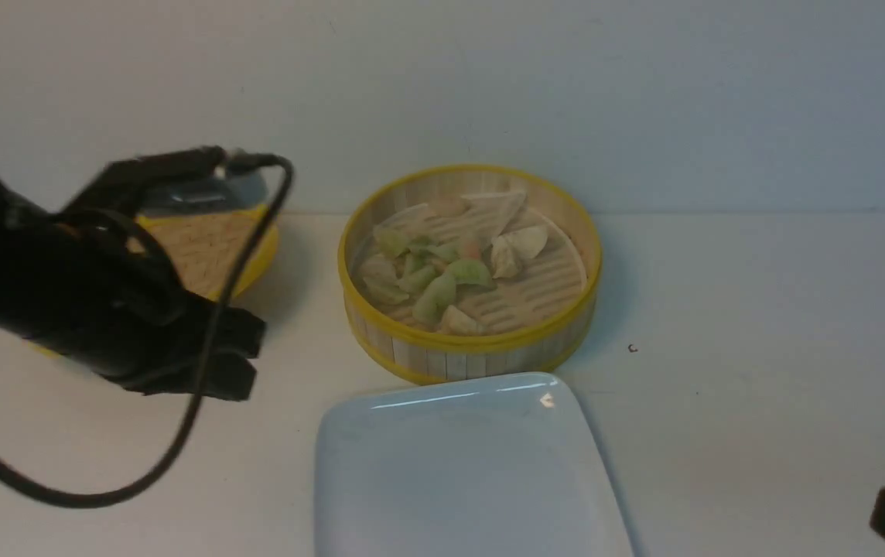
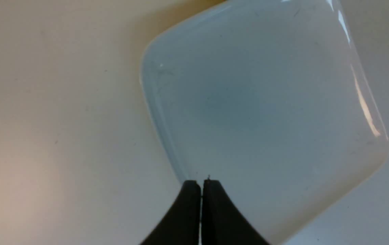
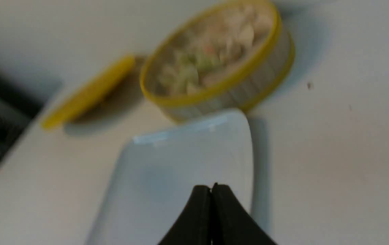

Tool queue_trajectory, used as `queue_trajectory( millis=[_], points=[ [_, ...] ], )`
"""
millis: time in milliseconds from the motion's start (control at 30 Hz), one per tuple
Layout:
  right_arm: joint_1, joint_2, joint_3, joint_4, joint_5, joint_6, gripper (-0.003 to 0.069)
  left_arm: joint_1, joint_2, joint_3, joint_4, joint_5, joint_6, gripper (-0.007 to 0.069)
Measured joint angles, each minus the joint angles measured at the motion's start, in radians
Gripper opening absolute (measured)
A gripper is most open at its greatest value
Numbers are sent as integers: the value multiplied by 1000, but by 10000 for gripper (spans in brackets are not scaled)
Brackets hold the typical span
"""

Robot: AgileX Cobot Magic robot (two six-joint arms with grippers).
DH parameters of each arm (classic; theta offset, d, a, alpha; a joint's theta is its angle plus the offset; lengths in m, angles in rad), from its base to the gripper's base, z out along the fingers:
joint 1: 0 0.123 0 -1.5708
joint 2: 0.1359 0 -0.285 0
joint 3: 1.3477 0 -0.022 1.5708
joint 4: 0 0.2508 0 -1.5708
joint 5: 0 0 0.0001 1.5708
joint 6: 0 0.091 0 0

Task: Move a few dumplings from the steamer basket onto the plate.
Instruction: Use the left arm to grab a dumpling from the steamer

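The round bamboo steamer basket (image 1: pixel 470 352) with yellow rims stands mid-table, holding several pale green and off-white dumplings (image 1: pixel 442 272). The white square plate (image 1: pixel 473 472) lies just in front of it, bare. My left gripper (image 1: pixel 245 363) hovers to the left of the plate and basket, jaws pressed together and holding nothing; in the left wrist view its tips (image 2: pixel 201 183) sit over the plate's (image 2: pixel 266 102) edge. Only a dark corner of the right arm shows at the front view's lower right. In the right wrist view the right gripper (image 3: pixel 211 188) is shut, empty, above the plate (image 3: pixel 181 160), with the basket (image 3: pixel 228 92) beyond.
The flat woven yellow-rimmed lid (image 1: pixel 214 247) lies left of the basket, partly behind my left arm. A black cable (image 1: pixel 203 371) loops from the left wrist down toward the table. A small dark speck (image 1: pixel 632 348) marks the table right of the basket.
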Motion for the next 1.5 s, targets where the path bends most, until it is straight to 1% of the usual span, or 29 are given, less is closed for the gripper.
queue_trajectory(
  millis=[100,200,267,367,500,600,700,767,800,900,933,1133,1300,1500],
  points=[
    [0,182,-139,-169,153,5,-13,-99,110,-59,4,-51,7,-9],
    [0,288,-216,-260,199,8,-13,-166,225,-177,4,-47,9,-9],
    [0,313,-231,-277,203,8,-13,-184,279,-248,17,-41,10,-9],
    [0,326,-240,-289,212,13,-13,-203,389,-417,104,-17,-2,-9],
    [0,326,-240,-290,216,25,-13,-203,467,-530,194,-15,-23,-9],
    [0,326,-240,-290,216,45,-12,-203,516,-575,226,-50,-18,-9],
    [0,326,-240,-292,210,70,-12,-203,560,-588,234,-139,20,3],
    [0,326,-240,-292,207,79,-12,-203,584,-589,236,-183,36,20],
    [0,326,-240,-292,207,86,-12,-203,616,-589,236,-224,47,50],
    [0,326,-240,-292,207,91,-12,-203,661,-594,237,-271,53,103],
    [0,326,-240,-292,206,91,-12,-203,680,-595,237,-291,54,132],
    [0,326,-240,-292,203,94,-12,-203,762,-612,236,-313,55,270],
    [0,326,-240,-274,203,94,-12,-203,786,-618,241,-356,55,322],
    [0,326,-240,-268,201,94,-12,-203,802,-618,240,-394,55,322]
  ],
)
